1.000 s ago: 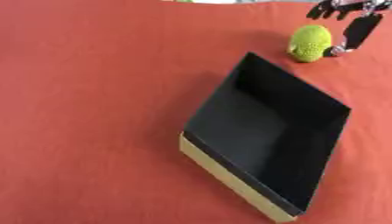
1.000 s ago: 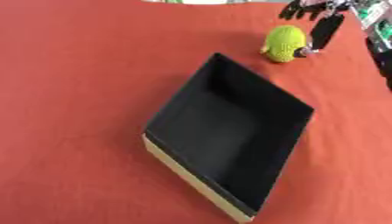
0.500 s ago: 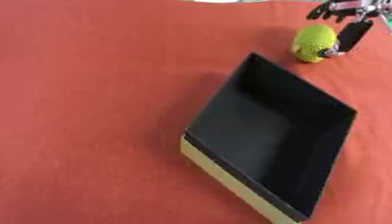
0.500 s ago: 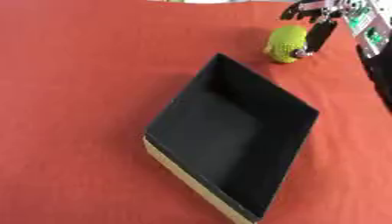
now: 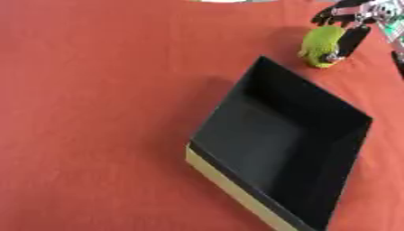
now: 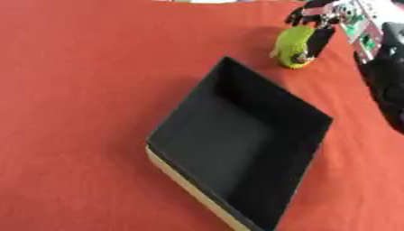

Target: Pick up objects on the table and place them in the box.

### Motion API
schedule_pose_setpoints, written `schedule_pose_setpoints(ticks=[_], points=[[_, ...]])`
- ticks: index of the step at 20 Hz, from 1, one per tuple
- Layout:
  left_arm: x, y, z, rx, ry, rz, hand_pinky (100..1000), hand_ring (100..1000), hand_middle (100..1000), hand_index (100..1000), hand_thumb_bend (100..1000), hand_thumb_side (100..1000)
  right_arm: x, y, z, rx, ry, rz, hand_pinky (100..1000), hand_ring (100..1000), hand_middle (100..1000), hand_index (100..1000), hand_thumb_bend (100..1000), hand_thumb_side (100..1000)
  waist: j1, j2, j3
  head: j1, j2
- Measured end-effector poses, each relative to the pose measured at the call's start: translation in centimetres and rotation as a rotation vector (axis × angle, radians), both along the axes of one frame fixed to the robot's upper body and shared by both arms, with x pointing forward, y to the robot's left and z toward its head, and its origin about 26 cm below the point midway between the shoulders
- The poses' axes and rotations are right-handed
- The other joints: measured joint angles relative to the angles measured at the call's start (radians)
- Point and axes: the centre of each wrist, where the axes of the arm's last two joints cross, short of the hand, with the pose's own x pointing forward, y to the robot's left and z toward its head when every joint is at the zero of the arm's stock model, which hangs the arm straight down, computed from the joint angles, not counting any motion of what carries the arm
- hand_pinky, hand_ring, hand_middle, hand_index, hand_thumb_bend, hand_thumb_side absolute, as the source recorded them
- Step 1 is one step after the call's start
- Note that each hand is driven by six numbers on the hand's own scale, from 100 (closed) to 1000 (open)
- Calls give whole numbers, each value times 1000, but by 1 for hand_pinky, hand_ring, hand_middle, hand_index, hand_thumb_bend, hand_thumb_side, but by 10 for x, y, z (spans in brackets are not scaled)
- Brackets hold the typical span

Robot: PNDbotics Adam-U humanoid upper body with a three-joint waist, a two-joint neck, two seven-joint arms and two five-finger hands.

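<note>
Red cloth table, matte black box with tan wall. Right hand clamped on rounded, textured green object.

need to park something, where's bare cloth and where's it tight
The red cloth left of the black open box is bare to the view's left edge, and so is the strip beyond the box's far left wall. It is crowded at top right, where the right hand curls round the yellow-green round object.

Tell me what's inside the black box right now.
Nothing shows inside the black box: only its dark floor and inner walls. The near wall hides a strip of floor behind it. The green object sits outside, past the far corner, at the right hand's fingers.
</note>
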Motion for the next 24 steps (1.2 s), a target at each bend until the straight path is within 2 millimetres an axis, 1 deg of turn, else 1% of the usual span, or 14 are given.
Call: schedule_pose_setpoints(ticks=[1, 2, 3, 4, 6, 7, 12, 15, 16, 17, 20, 21, 22, 24], points=[[0, 0, 0, 0, 1, 0, 665, 606, 662, 785, 100, 536, 0, 0, 0, 0, 0, 1, 845, 865, 717, 839, 286, 100, 0, 0, 0, 0, 0], [0, 0, 0, 1, 2, -1, 665, 606, 662, 785, 100, 537, 0, 0, -1, 0, 0, 3, 836, 843, 679, 800, 257, 100, 0, 0, 0, 0, 0], [0, 0, 0, 1, 2, -1, 665, 606, 662, 785, 100, 537, 0, -1, -1, 0, -2, 6, 817, 801, 609, 744, 194, 100, 0, 0, 0, 0, 0], [0, 0, 0, 1, 2, -1, 665, 606, 662, 785, 100, 536, 0, -1, -1, 3, -5, 11, 796, 756, 573, 711, 154, 100, -1, 0, 0, 0, 0], [0, 0, 0, 1, 1, -1, 666, 606, 661, 784, 100, 536, 0, 1, 1, 14, -22, 29, 783, 724, 549, 694, 144, 100, -1, 0, -2, 0, 0], [0, 0, 1, 1, 1, -1, 666, 606, 661, 784, 100, 537, -1, 2, 1, 22, -36, 41, 775, 707, 551, 697, 136, 100, -2, 0, -2, 1, 0], [1, -1, 1, 1, -3, -3, 667, 606, 661, 783, 100, 537, -9, 8, 3, 44, -100, 111, 760, 690, 555, 712, 118, 100, -5, -2, -9, 4, 1], [1, -1, 2, 1, -3, -3, 667, 606, 660, 783, 100, 537, -16, 10, 9, 38, -144, 143, 753, 679, 556, 712, 125, 100, -6, -8, -13, 7, 1], [1, -1, 2, 1, -3, -3, 667, 606, 660, 783, 100, 536, -20, 9, 12, 31, -161, 149, 753, 677, 567, 720, 128, 100, -6, -10, -14, 8, 1], [1, -1, 2, 1, -3, -3, 667, 606, 659, 783, 100, 536, -23, 10, 14, 24, -177, 156, 752, 675, 589, 736, 150, 100, -6, -12, -15, 9, 2], [1, -1, 2, 1, -3, -3, 667, 605, 657, 783, 100, 536, -35, 11, 22, 2, -233, 181, 753, 670, 616, 750, 182, 100, -8, -18, -17, 10, 2], [1, -1, 2, 1, -3, -3, 667, 605, 656, 783, 100, 538, -40, 11, 25, -7, -254, 190, 753, 668, 623, 753, 154, 100, -9, -19, -18, 11, 2], [1, -1, 2, 1, -3, -3, 667, 605, 656, 783, 100, 536, -46, 12, 28, -12, -280, 202, 752, 664, 624, 753, 196, 100, -10, -19, -20, 11, 2], [1, -1, 2, 1, -3, -3, 668, 605, 655, 783, 100, 536, -60, 15, 34, -16, -336, 227, 748, 653, 617, 745, 210, 100, -12, -21, -23, 15, 3]])
